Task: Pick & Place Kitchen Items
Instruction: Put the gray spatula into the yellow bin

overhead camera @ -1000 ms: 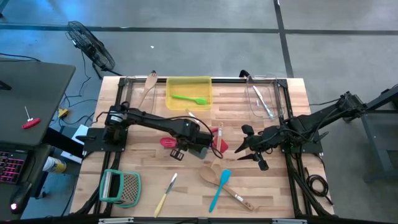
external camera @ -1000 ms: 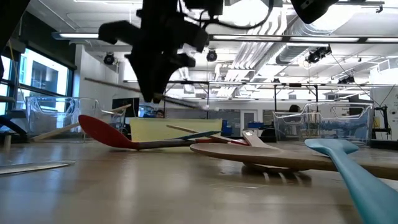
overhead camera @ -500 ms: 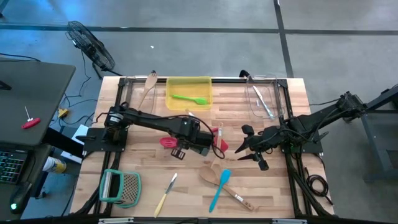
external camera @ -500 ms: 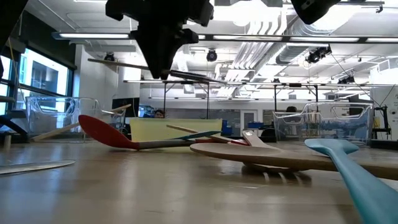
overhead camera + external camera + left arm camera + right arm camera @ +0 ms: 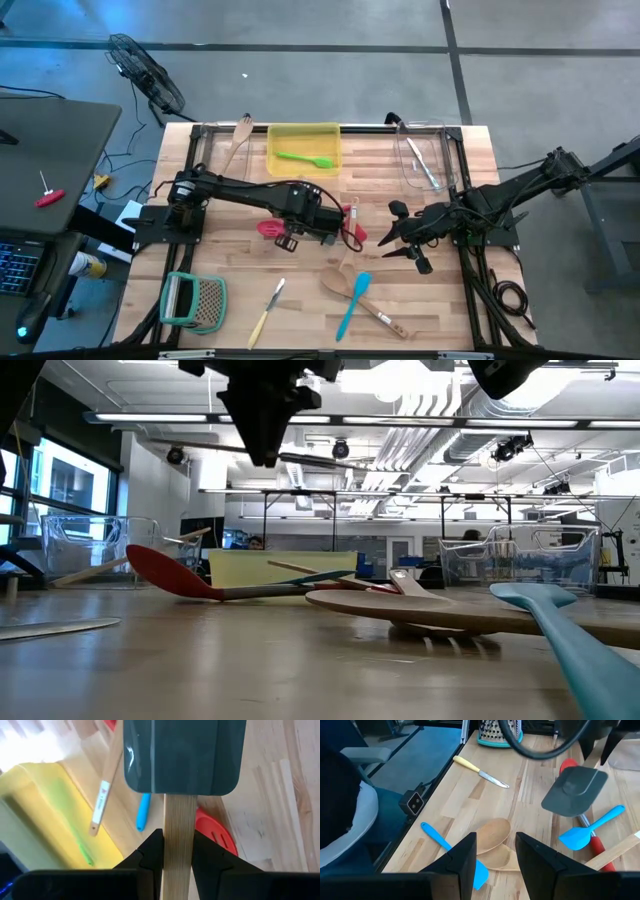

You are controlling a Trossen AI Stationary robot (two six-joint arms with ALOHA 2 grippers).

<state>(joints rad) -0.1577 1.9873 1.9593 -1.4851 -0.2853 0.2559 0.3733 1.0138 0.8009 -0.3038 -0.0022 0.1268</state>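
My left gripper (image 5: 300,222) hangs over the table's middle, shut on a grey spatula (image 5: 575,795) with a pale wooden handle, held well above the board. Under it lie a red spatula (image 5: 215,827), a blue handle (image 5: 143,812) and a labelled wooden handle (image 5: 102,800). The yellow bin (image 5: 303,135) at the far edge holds a green spatula (image 5: 305,158). My right gripper (image 5: 405,250) hovers open to the right of the middle, touching nothing. Nearer lie a blue spatula (image 5: 352,305), wooden spoons (image 5: 345,280) and a yellow-handled knife (image 5: 268,310). My left gripper pinches the grey spatula's wooden handle (image 5: 177,827) between its two fingers (image 5: 150,855), just behind the grey blade (image 5: 185,755). The fingers come from above, pointing down, and lie across the handle. The spatula is lifted clear and stays about level (image 5: 310,458).
A clear container (image 5: 425,155) with utensils stands at the far right. A grater (image 5: 195,300) lies at the near left, a wooden spatula (image 5: 240,135) at the far left. Bare board shows between the grater and the red spatula.
My left gripper has risen with the grey spatula, which now hangs clearly higher above the table than a second ago and remains about level. The gripper has also drifted a little toward the far edge. The right arm has kept still.
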